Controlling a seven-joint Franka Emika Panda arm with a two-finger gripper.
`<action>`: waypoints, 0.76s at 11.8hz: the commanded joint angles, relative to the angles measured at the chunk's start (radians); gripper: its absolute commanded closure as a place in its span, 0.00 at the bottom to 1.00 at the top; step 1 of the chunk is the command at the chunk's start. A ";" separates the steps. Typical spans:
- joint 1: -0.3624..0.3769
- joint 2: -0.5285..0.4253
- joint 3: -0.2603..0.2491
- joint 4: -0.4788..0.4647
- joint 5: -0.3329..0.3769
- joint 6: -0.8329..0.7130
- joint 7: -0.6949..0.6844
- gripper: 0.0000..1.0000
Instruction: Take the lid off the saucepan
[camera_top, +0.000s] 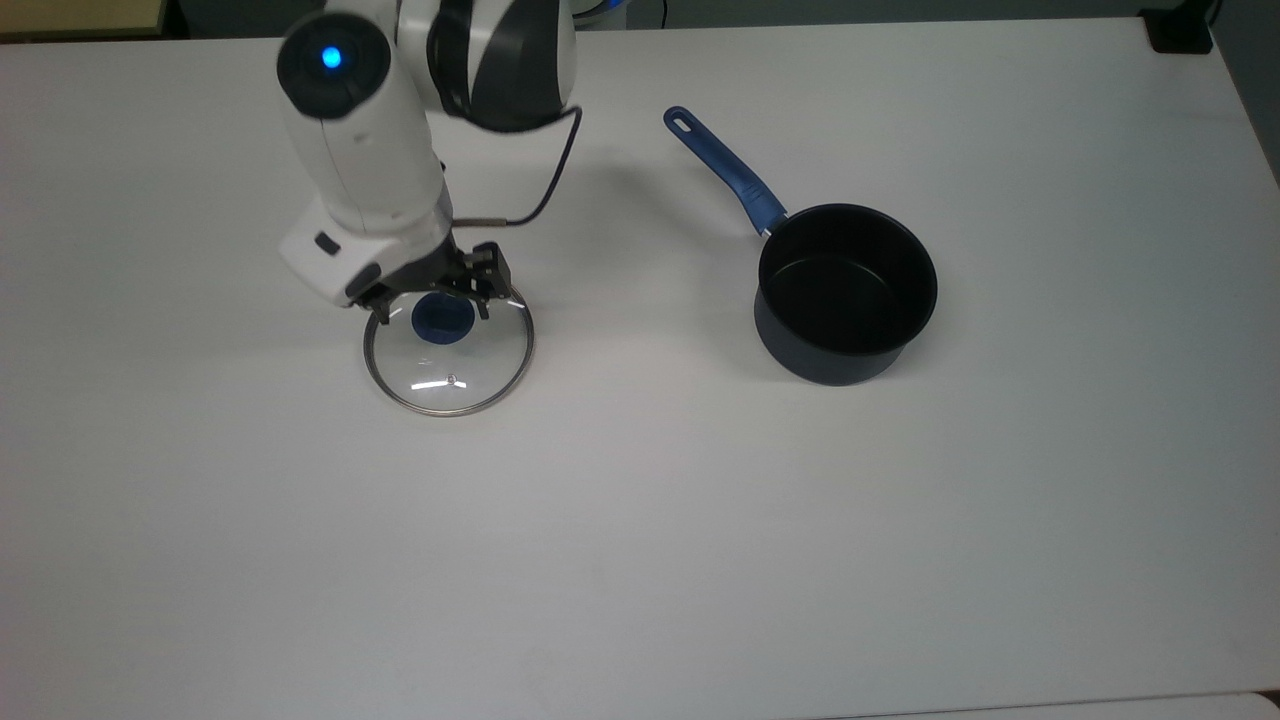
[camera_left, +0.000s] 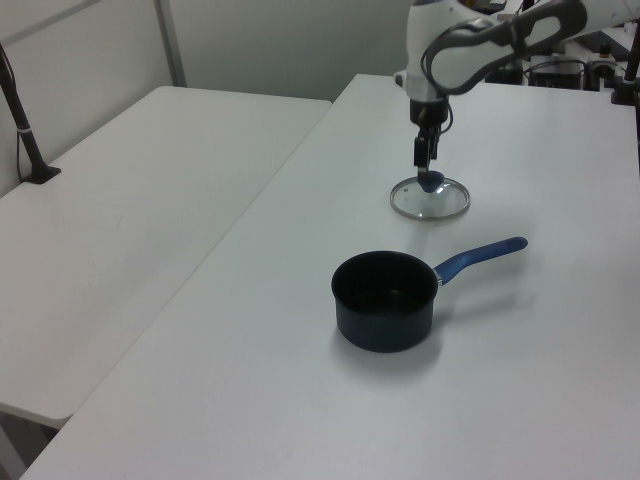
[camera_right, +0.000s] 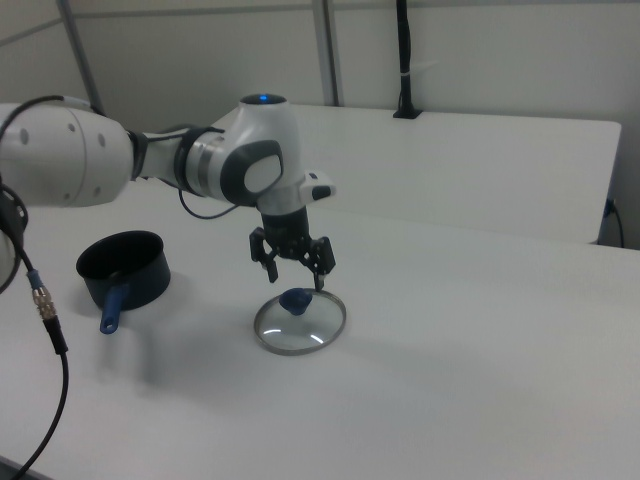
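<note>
The glass lid (camera_top: 449, 347) lies flat on the white table (camera_top: 640, 520), well apart from the open saucepan (camera_top: 846, 292), toward the top view's left. The gripper (camera_right: 293, 274) hangs just above the lid's blue knob (camera_right: 295, 299), fingers spread apart, holding nothing. The saucepan's blue handle (camera_top: 726, 172) points up and to the left in the top view.
</note>
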 joint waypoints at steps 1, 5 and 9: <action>0.021 -0.136 -0.020 -0.016 -0.012 -0.147 0.015 0.00; 0.038 -0.281 -0.028 -0.001 -0.033 -0.276 0.093 0.00; 0.069 -0.379 0.001 0.007 -0.041 -0.460 0.124 0.00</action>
